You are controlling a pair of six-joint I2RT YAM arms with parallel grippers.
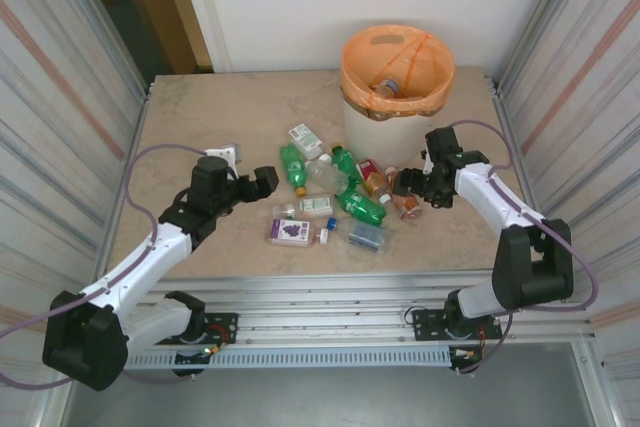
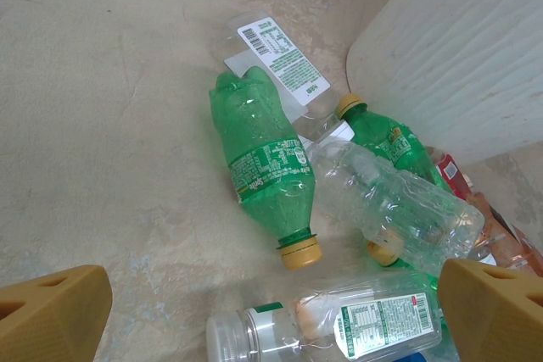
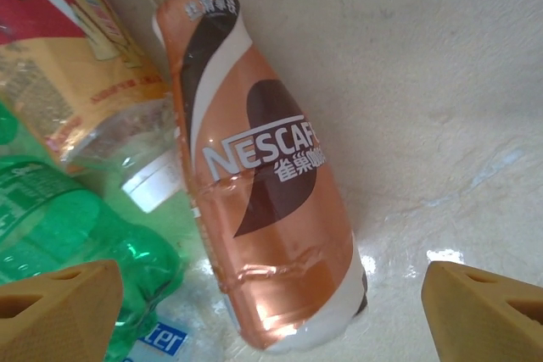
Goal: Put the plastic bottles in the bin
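Several plastic bottles lie in a heap mid-table (image 1: 335, 197), just in front of the cream bin (image 1: 385, 122) with its orange bag. One bottle (image 1: 388, 88) lies inside the bin. My left gripper (image 1: 264, 181) hovers open at the heap's left edge. In its wrist view its gripper (image 2: 276, 328) straddles a clear white-capped bottle (image 2: 339, 328) without touching it, beyond which lie a green Sprite bottle (image 2: 263, 167) and a crushed clear one (image 2: 394, 205). My right gripper (image 1: 408, 185) is open over an orange-brown Nescafe bottle (image 3: 263, 209), which lies between the fingers (image 3: 488, 311), untouched.
The bin's ribbed wall (image 2: 462, 48) rises close behind the heap. A purple-labelled bottle (image 1: 292, 232) and a blue one (image 1: 365, 237) lie nearest the front edge. Corrugated walls close in both sides of the table (image 1: 190, 117).
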